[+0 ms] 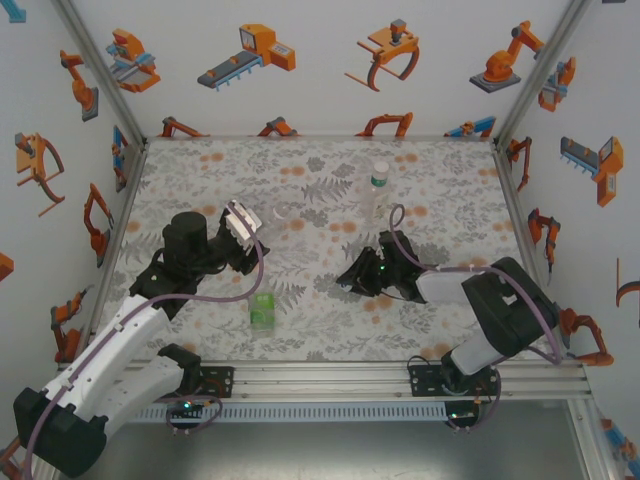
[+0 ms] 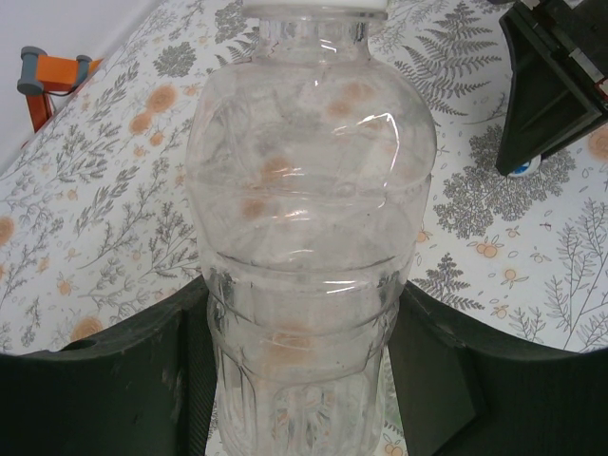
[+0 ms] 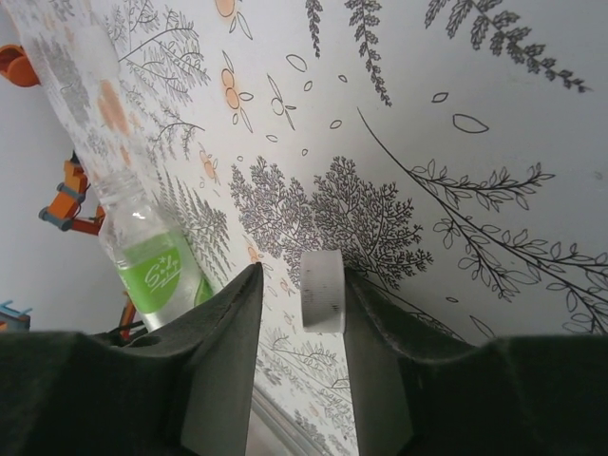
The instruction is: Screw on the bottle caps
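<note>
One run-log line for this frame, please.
left end effector: shut on clear ribbed plastic bottle | right end effector: open, small white round plastic cap between its fingers | tall clear green-labelled bottle: standing upright

Grey ferns and orange flowers pattern the white mat (image 1: 450, 185); one bottle (image 1: 262, 311) is green, the cap (image 3: 322, 291) white.

— Where are the bottles?
— The short green bottle (image 1: 262, 310) sits near the front of the mat (image 1: 450, 200). The tall bottle (image 1: 377, 195), green-banded, stands upright farther back and wears a white cap (image 1: 380, 168).
— And the clear bottle (image 2: 309, 237)?
— It's tilted, left of centre, with a second cap (image 2: 313, 6) on its neck. A loose cap (image 3: 323, 290) rests on the mat.
</note>
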### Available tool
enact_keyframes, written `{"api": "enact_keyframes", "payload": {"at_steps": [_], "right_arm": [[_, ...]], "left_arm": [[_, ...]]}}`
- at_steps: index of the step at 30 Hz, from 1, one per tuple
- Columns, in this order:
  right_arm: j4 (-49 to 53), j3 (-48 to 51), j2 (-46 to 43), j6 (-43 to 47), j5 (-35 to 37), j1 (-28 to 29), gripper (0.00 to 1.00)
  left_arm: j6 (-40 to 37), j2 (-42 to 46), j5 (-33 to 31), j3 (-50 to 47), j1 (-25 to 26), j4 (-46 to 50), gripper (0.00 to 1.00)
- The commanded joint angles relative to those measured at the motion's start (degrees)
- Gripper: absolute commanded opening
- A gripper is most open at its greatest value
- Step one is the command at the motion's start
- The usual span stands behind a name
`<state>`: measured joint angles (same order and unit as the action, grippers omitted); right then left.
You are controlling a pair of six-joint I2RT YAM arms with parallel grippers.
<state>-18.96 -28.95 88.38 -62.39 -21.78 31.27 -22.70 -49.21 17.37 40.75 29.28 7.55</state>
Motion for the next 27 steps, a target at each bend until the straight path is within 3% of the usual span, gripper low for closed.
{"api": "enact_keyframes", "payload": {"at_steps": [1,12,19,27], "right_arm": [[21.7,-0.2,-0.1,6.6,8.7,-0.2,0.42],[40.1,-13.9,-3.3,14.6,14.4,0.5,0.48],[52.1,-26.4,-0.9,19.9,22.4,5.7,0.48],[58.2,-37.2,7.3,22.5,28.2,12.4,0.47]], "left_arm": [[0.2,0.2,0.7,1.8,0.3,0.2,0.0],[0.0,0.8,0.8,1.9,0.2,0.5,0.0],[-0.2,1.5,0.6,1.8,0.2,0.7,0.0],[0.1,1.7,1.1,1.8,0.3,0.6,0.0]]}}
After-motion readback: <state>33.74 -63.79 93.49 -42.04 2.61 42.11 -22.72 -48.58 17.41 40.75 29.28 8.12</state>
